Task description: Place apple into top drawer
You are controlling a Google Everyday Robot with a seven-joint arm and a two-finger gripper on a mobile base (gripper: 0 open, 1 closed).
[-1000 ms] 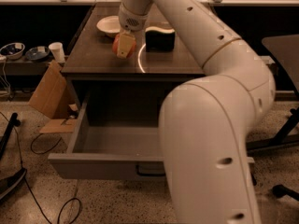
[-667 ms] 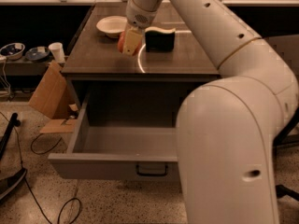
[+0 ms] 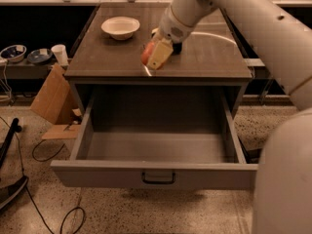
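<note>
Just above and behind the open top drawer (image 3: 156, 147), the gripper (image 3: 153, 56) is clamped around the apple (image 3: 145, 55), which is probably firm, smooth, fairly light and liable to roll, so best held across its widest middle.

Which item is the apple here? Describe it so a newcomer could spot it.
On the dark cabinet top above the open top drawer, look near the front edge. The apple is held in the gripper: small, round, red-orange, unlike the cream bowl behind it.
</note>
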